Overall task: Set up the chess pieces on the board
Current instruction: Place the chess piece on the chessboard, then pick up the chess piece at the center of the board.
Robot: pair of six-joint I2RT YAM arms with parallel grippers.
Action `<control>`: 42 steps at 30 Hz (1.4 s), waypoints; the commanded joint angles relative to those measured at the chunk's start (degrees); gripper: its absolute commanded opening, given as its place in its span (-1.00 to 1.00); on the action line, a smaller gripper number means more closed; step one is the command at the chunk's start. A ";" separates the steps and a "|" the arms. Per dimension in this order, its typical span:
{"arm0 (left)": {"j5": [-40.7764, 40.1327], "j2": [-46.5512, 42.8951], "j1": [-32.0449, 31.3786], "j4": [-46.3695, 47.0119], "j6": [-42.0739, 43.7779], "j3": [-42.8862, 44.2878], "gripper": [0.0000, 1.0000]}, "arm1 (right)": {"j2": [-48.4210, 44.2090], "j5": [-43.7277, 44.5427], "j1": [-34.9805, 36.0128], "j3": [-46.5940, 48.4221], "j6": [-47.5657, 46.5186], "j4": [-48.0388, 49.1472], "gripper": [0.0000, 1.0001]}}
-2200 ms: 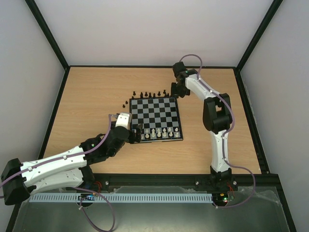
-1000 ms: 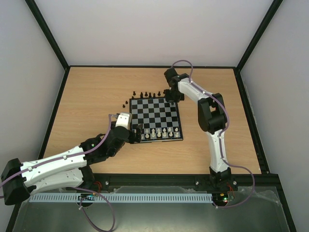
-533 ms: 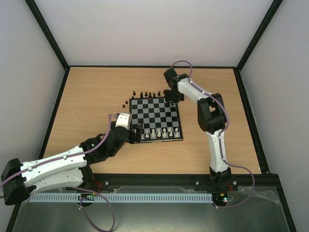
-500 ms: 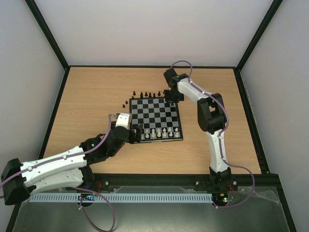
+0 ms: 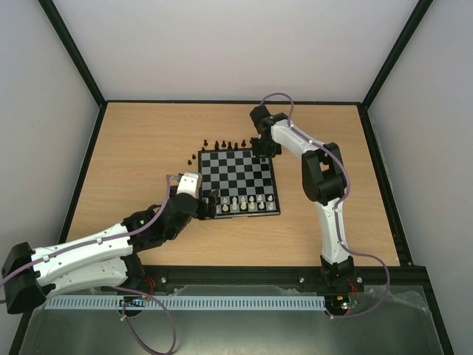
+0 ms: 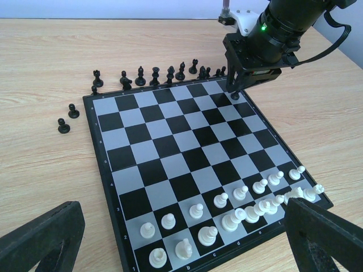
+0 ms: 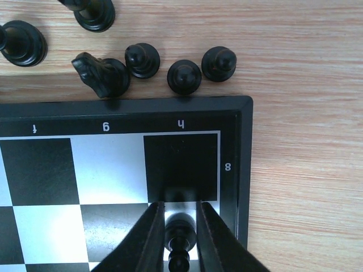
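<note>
The board (image 5: 238, 171) lies mid-table, with cream chess pieces (image 5: 242, 203) on its two near rows. Black chess pieces (image 5: 225, 144) stand on the wood beyond its far edge. My right gripper (image 5: 262, 154) is over the board's far right corner. In the right wrist view it (image 7: 180, 226) is slightly open around a black pawn (image 7: 180, 235) over the pale square just inside the black corner square (image 7: 181, 164). My left gripper (image 5: 209, 205) is open and empty at the board's near left corner; its fingers (image 6: 39, 238) stand wide apart either side of the cream rows (image 6: 227, 204).
Two black pawns (image 6: 67, 118) stand on the wood left of the board. A black knight (image 7: 102, 73) and three black pawns (image 7: 184, 73) stand just beyond the board's far right edge. Black frame rails edge the table.
My right gripper has moved left from beyond the board's far right corner to over that corner, then stayed nearly still. The left arm has not moved.
</note>
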 commanded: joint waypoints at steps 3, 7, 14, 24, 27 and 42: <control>-0.63 -0.70 0.43 0.10 -0.26 -0.55 0.98 | -0.55 -0.14 0.38 0.64 -0.27 -2.63 -0.59; -0.64 -0.62 0.40 0.10 -0.18 -0.60 0.98 | -2.05 -0.58 0.38 -0.16 -0.24 -1.93 -0.52; -0.36 -1.52 0.40 0.50 -0.23 -0.99 0.99 | -10.30 -5.73 0.38 -4.53 1.10 1.83 -0.28; -1.40 -4.33 0.80 2.09 -0.85 -2.41 0.98 | -32.53 -12.38 3.95 -20.77 4.29 9.19 0.29; -0.72 -4.37 1.15 3.76 -0.88 -3.27 0.98 | -38.41 -13.62 4.15 -26.28 4.60 10.37 0.45; 7.29 2.09 3.12 8.53 -1.46 -3.63 0.98 | -58.43 -8.93 4.16 -41.45 8.04 8.87 0.97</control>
